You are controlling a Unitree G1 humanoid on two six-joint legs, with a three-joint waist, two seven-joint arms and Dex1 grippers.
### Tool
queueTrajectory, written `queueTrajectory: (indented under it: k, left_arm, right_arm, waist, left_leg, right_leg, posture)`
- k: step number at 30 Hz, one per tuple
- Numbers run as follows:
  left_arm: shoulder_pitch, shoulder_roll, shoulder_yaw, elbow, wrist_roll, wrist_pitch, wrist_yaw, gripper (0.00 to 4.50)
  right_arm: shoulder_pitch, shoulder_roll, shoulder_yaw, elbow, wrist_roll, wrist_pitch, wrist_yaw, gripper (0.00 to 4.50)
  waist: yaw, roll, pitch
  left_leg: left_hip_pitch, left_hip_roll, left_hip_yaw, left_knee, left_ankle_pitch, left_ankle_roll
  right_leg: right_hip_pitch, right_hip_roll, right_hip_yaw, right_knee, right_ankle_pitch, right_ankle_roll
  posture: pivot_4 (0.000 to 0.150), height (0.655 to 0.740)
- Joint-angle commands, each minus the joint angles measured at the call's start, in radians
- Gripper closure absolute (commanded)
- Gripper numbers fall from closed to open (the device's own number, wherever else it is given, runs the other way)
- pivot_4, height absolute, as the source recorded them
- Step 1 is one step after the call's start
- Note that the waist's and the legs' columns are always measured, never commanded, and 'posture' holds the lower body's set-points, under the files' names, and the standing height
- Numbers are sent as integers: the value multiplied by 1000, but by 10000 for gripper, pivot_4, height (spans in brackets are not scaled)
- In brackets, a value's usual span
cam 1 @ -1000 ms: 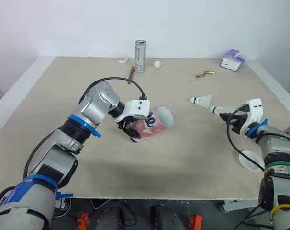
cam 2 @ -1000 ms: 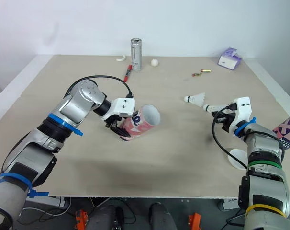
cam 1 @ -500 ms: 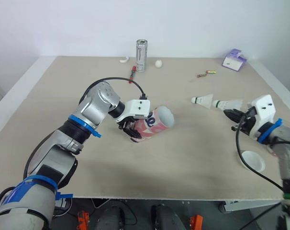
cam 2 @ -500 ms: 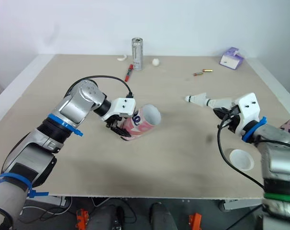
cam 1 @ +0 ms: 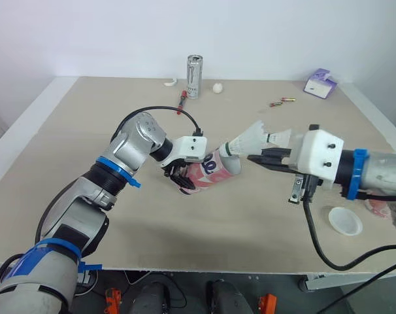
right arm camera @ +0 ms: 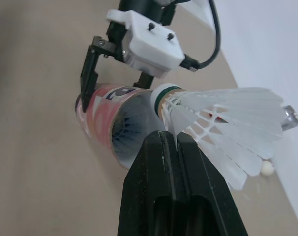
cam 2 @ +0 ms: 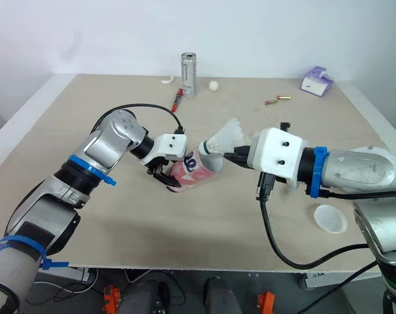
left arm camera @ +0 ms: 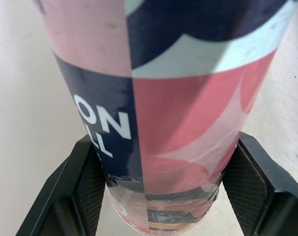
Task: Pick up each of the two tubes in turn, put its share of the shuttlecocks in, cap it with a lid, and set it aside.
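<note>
The tube (cam 1: 211, 171), pink, white and dark blue, is held tilted just above the table (cam 1: 87, 131), its open mouth facing the robot's right. The left gripper (cam 1: 178, 178) clamps it near the closed end, one black finger on each side of the wall. At the mouth sits a shuttlecock (cam 1: 247, 140), its cork head touching the upper rim and not yet inside, its feathers fanning up and away. The right gripper (right arm camera: 176, 140) has its fingers pressed together on the lower edge of the feather skirt. This looks like the filling step for the first tube. The next move calls for lowering the cork slightly to clear the rim, then sliding it in along the tube's axis before letting go. Pushing off-axis could snag the cork on the rim, bend the pinched feathers, or lever the tube in its end-on grip. A second shuttlecock (cam 1: 280, 137) lies on the table just behind the right gripper, apparently next to load. A white lid (cam 1: 346, 221) rests near the robot's right front edge, ready for capping. Along the far side stand a can (cam 1: 194, 76), a small white ball (cam 1: 217, 87), a red pen (cam 1: 181, 101) and a purple box (cam 1: 319, 83), all well apart from the work and not in the way.
</note>
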State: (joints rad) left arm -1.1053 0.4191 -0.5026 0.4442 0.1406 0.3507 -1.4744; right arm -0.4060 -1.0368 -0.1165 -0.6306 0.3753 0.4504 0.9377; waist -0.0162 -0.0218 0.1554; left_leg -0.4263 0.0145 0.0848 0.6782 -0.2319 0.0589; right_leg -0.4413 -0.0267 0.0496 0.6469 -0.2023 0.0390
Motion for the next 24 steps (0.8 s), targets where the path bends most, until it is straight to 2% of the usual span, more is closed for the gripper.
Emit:
queueTrajectory:
  k: [1, 11, 24]
  left_arm:
    - [-6, 0, -1, -5, -3, 0, -10, 12912]
    - [3, 4, -1, -17, -4, 5, -6, 12912]
    - [8, 5, 2, -32, -7, 15, 1, 12912]
  right_arm:
    - [13, -23, -17, 17, -31, -51, 23, 44408]
    - [-8, -24, -6, 88, -54, -119, 83, 44408]
    - [-120, 97, 199, 184, -155, -186, 95, 44408]
  waist:
    - [0, 0, 0]
    - [0, 0, 0]
    - [-1, 0, 0]
  left_leg:
    - [0, 0, 0, 0, 0, 0]
    - [0, 0, -1, 0, 0, 0]
    - [0, 0, -1, 0, 0, 0]
  right_leg:
    - [0, 0, 0, 0, 0, 0]
    - [0, 1, 0, 0, 0, 0]
    - [0, 1, 0, 1, 0, 0]
  posture:
    - [1500, 7400]
    - [1500, 7400]
    - [1500, 7400]
